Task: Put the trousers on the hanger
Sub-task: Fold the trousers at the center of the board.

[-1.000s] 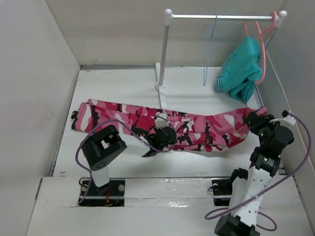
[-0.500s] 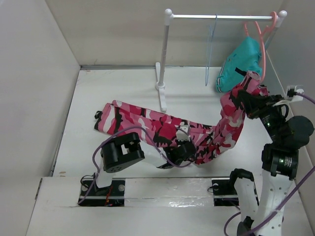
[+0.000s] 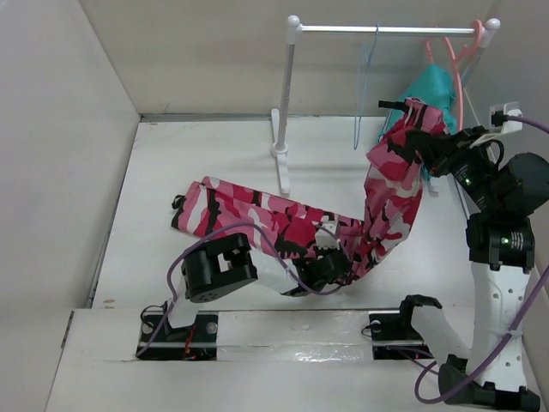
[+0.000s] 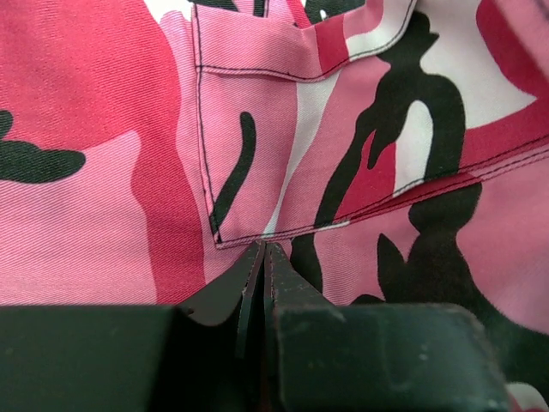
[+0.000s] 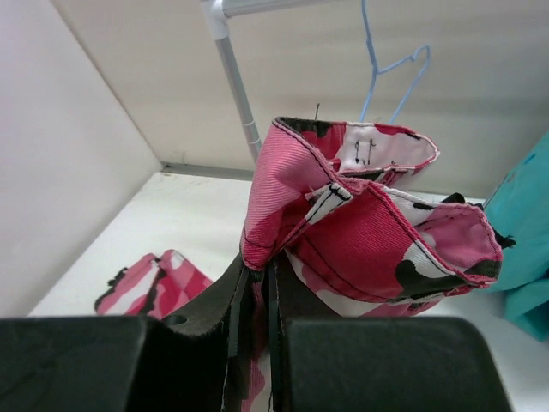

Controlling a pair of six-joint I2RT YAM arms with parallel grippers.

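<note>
The pink, white and black camouflage trousers (image 3: 283, 225) lie across the table, and their right end rises steeply. My right gripper (image 3: 426, 144) is shut on that waistband end (image 5: 369, 223) and holds it high, just right of and below the pale-blue hanger (image 3: 367, 81). The hanger hangs from the rail and also shows in the right wrist view (image 5: 390, 69). My left gripper (image 3: 333, 268) sits low on the trousers' middle. In the left wrist view it (image 4: 262, 251) is shut, tips pinched at a pocket seam in the fabric (image 4: 283, 129).
A white rack with its post (image 3: 286, 103) and rail (image 3: 386, 29) stands at the back. A coral-pink hanger (image 3: 461, 81) carries a teal garment (image 3: 426, 96) at the rail's right end, right behind the lifted waistband. Walls close in left and right.
My right gripper has lifted the waistband from the table up and back toward the rail. My left gripper has slid right and nearer, and the trousers' left end has followed it rightward.
</note>
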